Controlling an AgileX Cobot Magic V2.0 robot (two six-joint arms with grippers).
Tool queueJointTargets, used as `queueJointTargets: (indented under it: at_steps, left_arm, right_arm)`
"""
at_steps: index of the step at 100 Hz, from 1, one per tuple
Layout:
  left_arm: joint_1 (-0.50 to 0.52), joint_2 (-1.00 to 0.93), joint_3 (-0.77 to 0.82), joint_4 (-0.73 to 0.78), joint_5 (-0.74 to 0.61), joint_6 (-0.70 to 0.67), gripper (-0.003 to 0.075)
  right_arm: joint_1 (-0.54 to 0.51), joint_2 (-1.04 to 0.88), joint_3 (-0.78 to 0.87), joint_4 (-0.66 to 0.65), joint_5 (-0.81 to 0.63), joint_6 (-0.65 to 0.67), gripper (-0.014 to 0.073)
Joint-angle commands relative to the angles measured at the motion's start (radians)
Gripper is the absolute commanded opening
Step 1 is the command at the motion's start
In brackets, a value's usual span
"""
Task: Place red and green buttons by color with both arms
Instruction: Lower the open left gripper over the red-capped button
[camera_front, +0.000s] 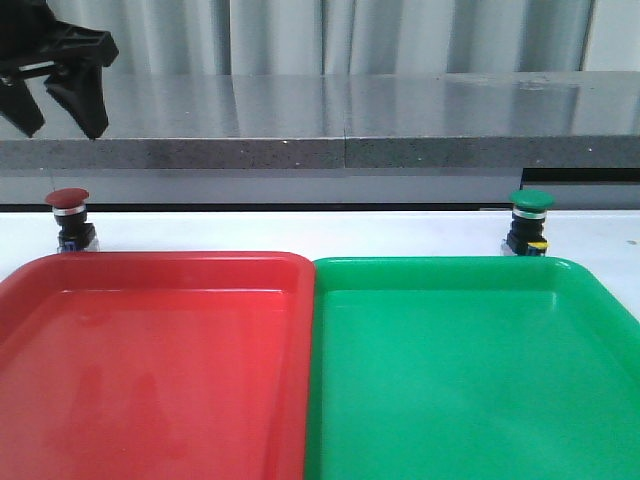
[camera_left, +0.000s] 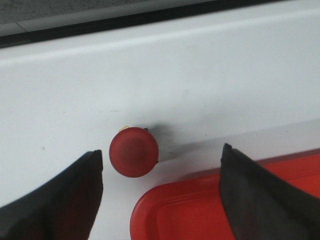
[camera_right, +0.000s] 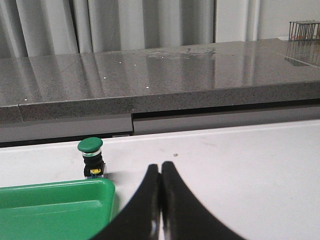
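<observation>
Both buttons, red (camera_front: 68, 214) and green (camera_front: 529, 219), stand cap-up; left gripper (camera_front: 55, 105) spread, right gripper (camera_right: 160, 200) closed empty.

No text, label, brand, number or sign can be read in any of the three views. The dark red mushroom-cap push-button (camera_front: 68, 199) and the green mushroom-cap push-button (camera_front: 531, 200) both have plain caps. A small yellow patch shows on the green one's black body, too small to tell whether it bears writing.

Front view low over both trays; left wrist straight down on red button (camera_left: 133, 151), close; right wrist level
</observation>
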Motion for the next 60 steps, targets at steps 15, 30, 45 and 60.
queueJointTargets:
  at_steps: [15,30,45,60]
  left_arm:
    - [0.053,0.013,-0.036,-0.007,-0.032,-0.018,0.048]
    - [0.066,0.052,-0.038,-0.044,-0.041,-0.018,0.048]
    - [0.05,0.083,-0.038,-0.056,-0.04,-0.017,0.048]
    - [0.042,0.091,-0.038,-0.058,-0.069,-0.017,0.048]
  right_arm:
    - [-0.007,-0.023,-0.019,-0.003,-0.073,-0.005,-0.0064]
    - [-0.007,-0.023,-0.019,-0.003,-0.072,-0.005,-0.0064]
    - [-0.007,-0.023,-0.019,-0.003,-0.073,-0.005,-0.0064]
    - [-0.007,-0.023,-0.019,-0.003,-0.073,-0.005,-0.0064]
